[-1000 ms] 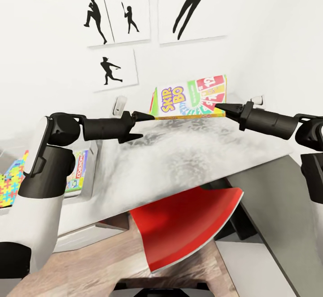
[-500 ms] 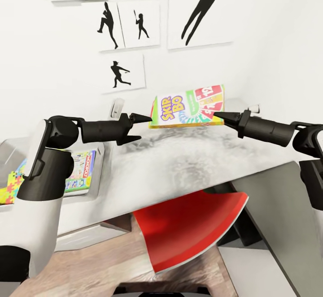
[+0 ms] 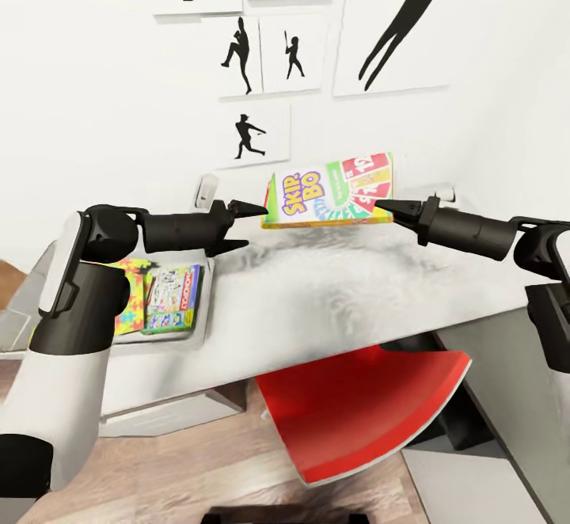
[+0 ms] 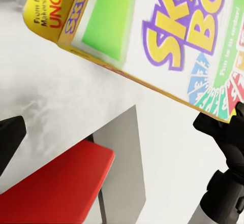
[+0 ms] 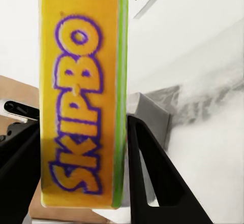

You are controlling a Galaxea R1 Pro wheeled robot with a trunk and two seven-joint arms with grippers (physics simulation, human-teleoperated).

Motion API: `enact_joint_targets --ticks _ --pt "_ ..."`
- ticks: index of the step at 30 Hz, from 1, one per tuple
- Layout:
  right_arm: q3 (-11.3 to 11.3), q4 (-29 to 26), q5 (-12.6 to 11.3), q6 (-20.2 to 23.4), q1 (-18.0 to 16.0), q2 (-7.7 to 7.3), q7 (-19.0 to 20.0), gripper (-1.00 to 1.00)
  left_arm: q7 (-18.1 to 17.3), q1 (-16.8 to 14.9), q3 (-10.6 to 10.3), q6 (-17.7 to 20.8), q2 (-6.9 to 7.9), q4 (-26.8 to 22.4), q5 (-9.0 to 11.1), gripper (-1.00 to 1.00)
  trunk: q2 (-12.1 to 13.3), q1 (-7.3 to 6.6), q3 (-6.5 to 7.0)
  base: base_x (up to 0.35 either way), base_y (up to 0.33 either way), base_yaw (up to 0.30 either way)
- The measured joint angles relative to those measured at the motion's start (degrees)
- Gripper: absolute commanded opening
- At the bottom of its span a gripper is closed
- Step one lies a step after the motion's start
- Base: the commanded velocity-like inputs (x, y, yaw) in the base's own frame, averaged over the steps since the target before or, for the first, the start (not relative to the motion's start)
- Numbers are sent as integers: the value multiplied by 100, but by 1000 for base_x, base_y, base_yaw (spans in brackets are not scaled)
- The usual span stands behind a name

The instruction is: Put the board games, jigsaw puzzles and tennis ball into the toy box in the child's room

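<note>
A white and green Skip-Bo board game (image 3: 328,190) hangs tilted above the light-grey table (image 3: 332,294). My right gripper (image 3: 380,206) is shut on its lower right corner; the box's yellow edge (image 5: 81,97) sits between the fingers (image 5: 152,183). My left gripper (image 3: 255,227) is open, with its upper fingertip against the box's left end (image 4: 152,26). At the left stands the grey toy box (image 3: 206,306), holding a jigsaw puzzle (image 3: 131,302) and another board game (image 3: 174,298). My left arm partly hides it.
A red chair (image 3: 364,405) is tucked under the table's front edge. The lower dark-grey top (image 3: 491,397) lies at the right. Black silhouette pictures (image 3: 253,132) hang on the white wall behind. Wood floor (image 3: 182,468) shows below.
The whole view has shifted, so the pictures, chair and toy box sit further right and the bin shows more fully. The Skip-Bo box stays held between both grippers as before.
</note>
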Motion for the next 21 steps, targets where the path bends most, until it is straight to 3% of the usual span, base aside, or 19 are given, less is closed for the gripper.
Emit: enact_joint_targets --ticks 21 --pt "-49 0 6 0 108 2 -6 -100 0 11 2 -1 3 0 -2 100 0 0 146 0 38 187"
